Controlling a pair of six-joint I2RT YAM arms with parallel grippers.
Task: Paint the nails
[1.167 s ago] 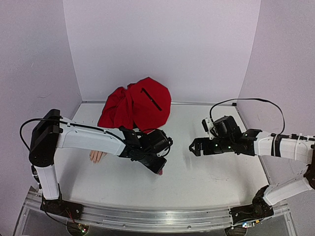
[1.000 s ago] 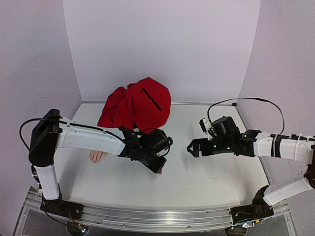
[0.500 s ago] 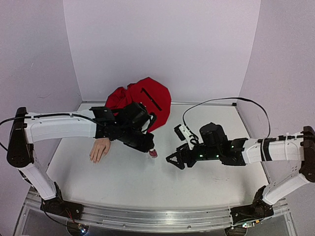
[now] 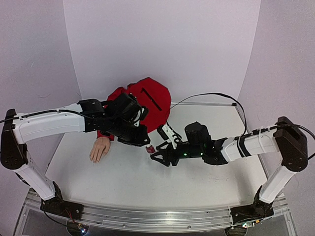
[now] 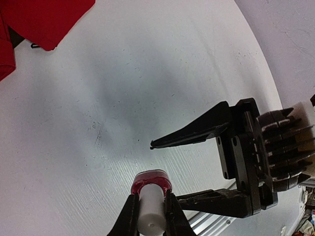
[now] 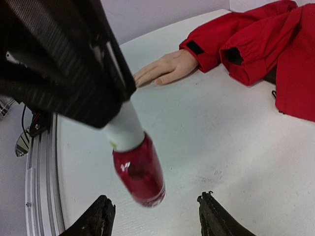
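Observation:
My left gripper point(image 5: 150, 195) is shut on the white cap point(image 5: 149, 212) of a small red polish bottle point(image 5: 150, 182), which hangs tilted just above the table. In the right wrist view the bottle point(image 6: 141, 173) sits between my right gripper's point(image 6: 156, 199) open fingers, with a gap on both sides. The beige mannequin hand point(image 4: 100, 149) lies palm down to the left, its wrist in a red jacket sleeve point(image 6: 209, 51). Its nails are too small to make out. From above, both grippers meet at the bottle point(image 4: 151, 147).
The red jacket point(image 4: 142, 101) is heaped at the back left against the wall. An aluminium rail point(image 4: 147, 219) runs along the near table edge. Purple walls close in the back and both sides.
My right arm has swung left across the table to the bottle and its jaws have narrowed. The left arm has shifted the bottle up and back, uncovering more of the mannequin hand.

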